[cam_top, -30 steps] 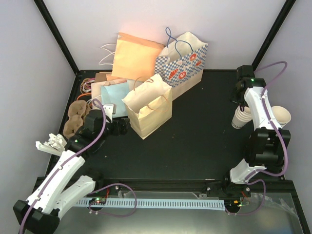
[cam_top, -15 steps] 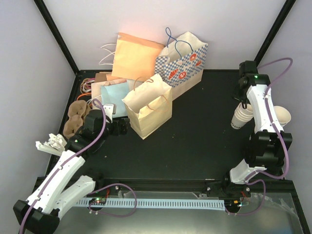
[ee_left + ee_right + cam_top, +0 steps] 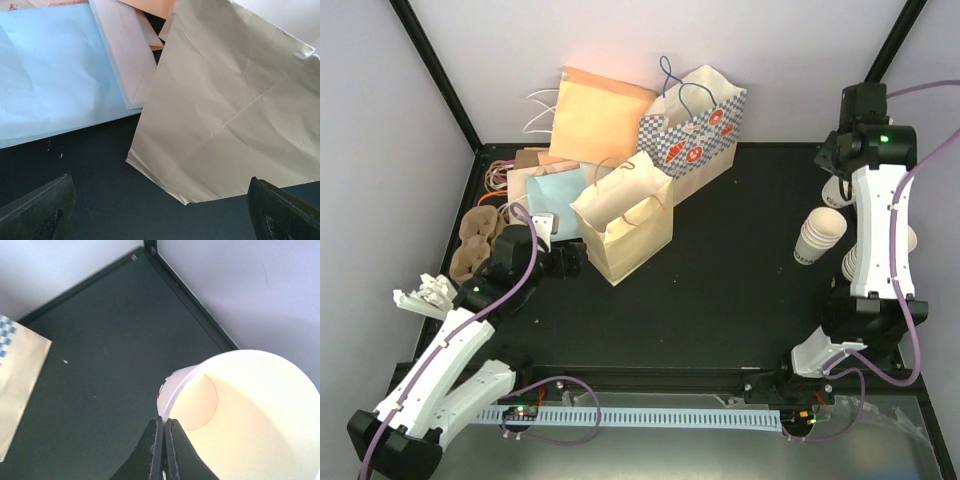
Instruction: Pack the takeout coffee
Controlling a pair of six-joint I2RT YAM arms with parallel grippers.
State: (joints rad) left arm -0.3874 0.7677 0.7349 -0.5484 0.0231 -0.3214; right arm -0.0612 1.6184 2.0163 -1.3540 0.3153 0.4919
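My right hand point(image 3: 164, 432), pressed together on the rim of a lidless cup point(image 3: 250, 415), should, I think, carry it level and slowly, while my left hand point(image 3: 160, 210), spread wide, faces the cream bag point(image 3: 235, 110) just ahead; the takeout coffee is that cup.

The paper bag point(image 3: 235, 115) is matt and creased (the paper cup point(image 3: 250, 405) smoother), the table point(image 3: 90, 175) matt.

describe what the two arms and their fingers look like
The left arm and right arm have white boxy links with black joints. A purple cable loops along each, and a small green light glows near each wrist. The left fingers look dark and blocky; the right fingers are black and tapered.
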